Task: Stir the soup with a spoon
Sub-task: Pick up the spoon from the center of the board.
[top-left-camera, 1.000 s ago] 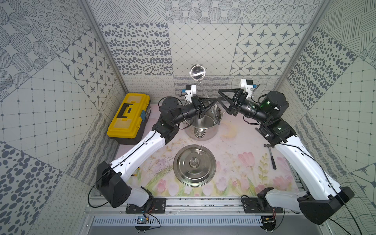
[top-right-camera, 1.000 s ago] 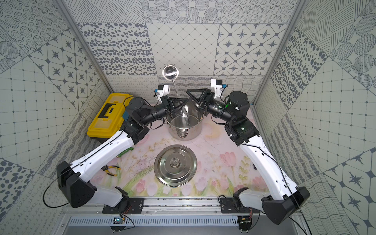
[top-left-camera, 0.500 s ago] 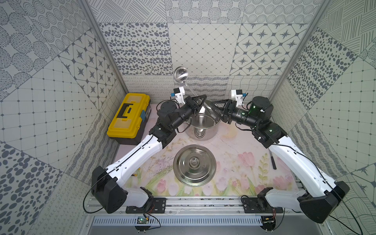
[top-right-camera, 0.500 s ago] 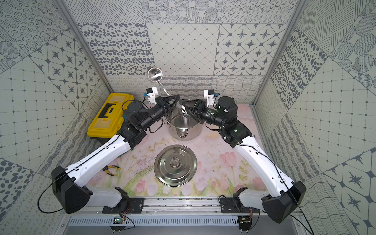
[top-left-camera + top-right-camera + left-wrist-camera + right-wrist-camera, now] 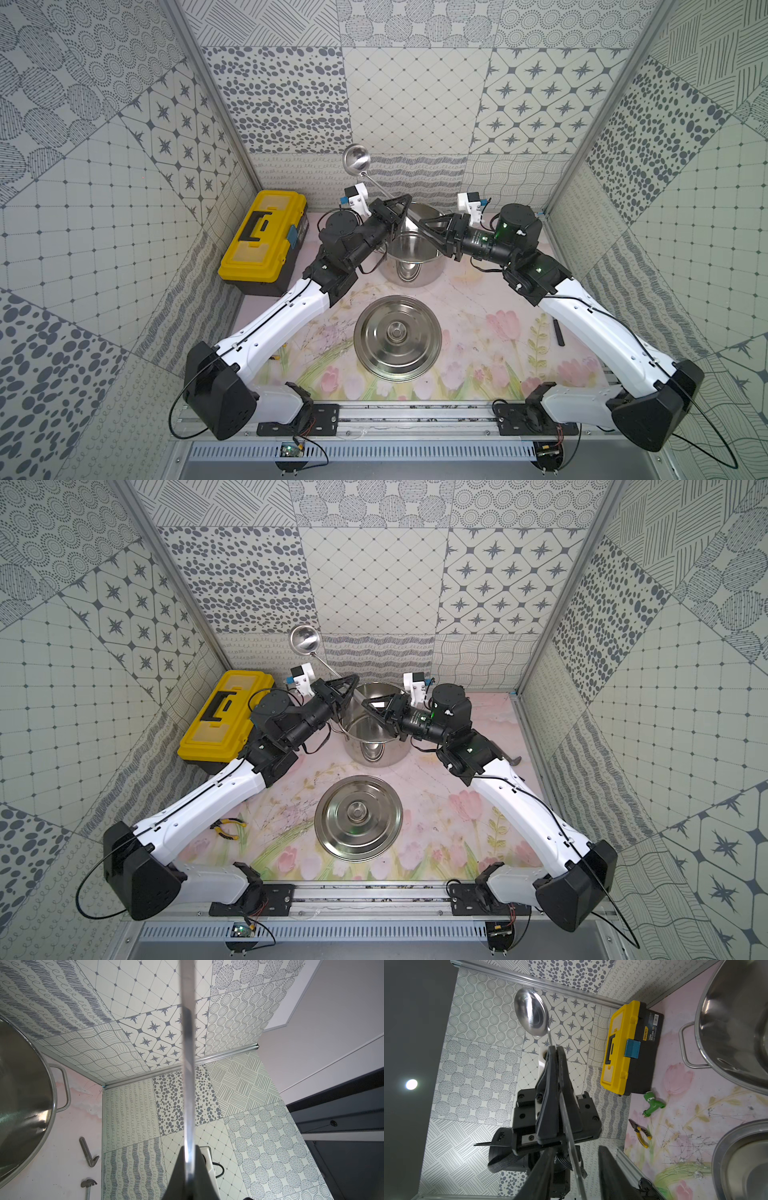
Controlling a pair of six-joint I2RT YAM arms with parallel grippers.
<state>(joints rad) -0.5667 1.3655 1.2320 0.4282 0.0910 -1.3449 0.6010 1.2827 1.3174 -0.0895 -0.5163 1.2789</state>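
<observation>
- Both top views: left end effector (image 5: 399, 204) is clamped tight on the handle of the spoon (image 5: 356, 159). The spoon's bowl stands up and back from that end effector, before the rear wall (handle tilted, not upright).
- Right end effector (image 5: 424, 226) faces the left one over the open pot (image 5: 409, 268). Its jaw gap is hard to read from here.
- Lid (image 5: 397, 337) lies flat on the desk (image 5: 478, 316), nearer the arm bases than either end effector. The yellow toolbox (image 5: 264, 239) sits outboard of the left end effector.
- In a top view, pliers (image 5: 226, 827) lie on the desk beside the left arm.
- Left wrist view: the spoon (image 5: 188, 1064) handle runs straight out from the left end effector (image 5: 188, 1154), pinched with no gap visible. The pot (image 5: 49, 1093) rim is off to one side, with a hammer-like tool (image 5: 89, 1183) on the desk past it.
- Right wrist view: right end effector (image 5: 577, 1148) has jaws partly apart, with the handle's free end running between them (contact with either finger cannot be told). Ahead, the left end effector (image 5: 555, 1051) grips the handle, and the spoon (image 5: 531, 1014) bowl lies beyond its fingertips.
- A green fitting (image 5: 653, 1104) lies near the toolbox (image 5: 623, 1047).
</observation>
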